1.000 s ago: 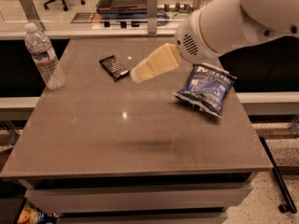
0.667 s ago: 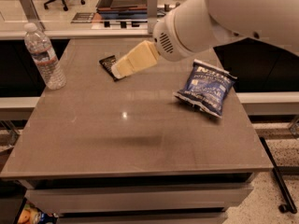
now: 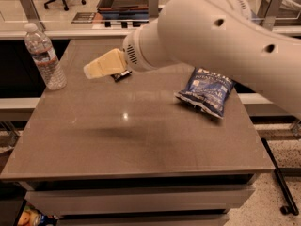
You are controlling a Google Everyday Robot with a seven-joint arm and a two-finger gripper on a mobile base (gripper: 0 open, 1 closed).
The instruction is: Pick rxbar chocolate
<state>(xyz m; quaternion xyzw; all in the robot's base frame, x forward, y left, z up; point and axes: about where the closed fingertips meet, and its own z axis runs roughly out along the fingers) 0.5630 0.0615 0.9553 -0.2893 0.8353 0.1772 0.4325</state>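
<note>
The rxbar chocolate (image 3: 122, 74) is a small flat black-wrapped bar lying on the brown table (image 3: 141, 131) toward its far left. Only its near right end shows; the rest is hidden behind my gripper. My gripper (image 3: 96, 68), with cream-coloured fingers, reaches leftward from the large white arm and hangs over the bar, covering most of it. It does not touch the bar.
A clear water bottle (image 3: 46, 56) stands upright at the table's far left edge. A blue crinkly chip bag (image 3: 207, 91) lies at the right. A counter with a dark tray (image 3: 127, 4) runs behind the table. My white arm (image 3: 221, 46) spans the upper right.
My arm and gripper have swung left and forward, from right of the bar to over it. The bar is now mostly hidden. The bottle and chip bag have not moved.
</note>
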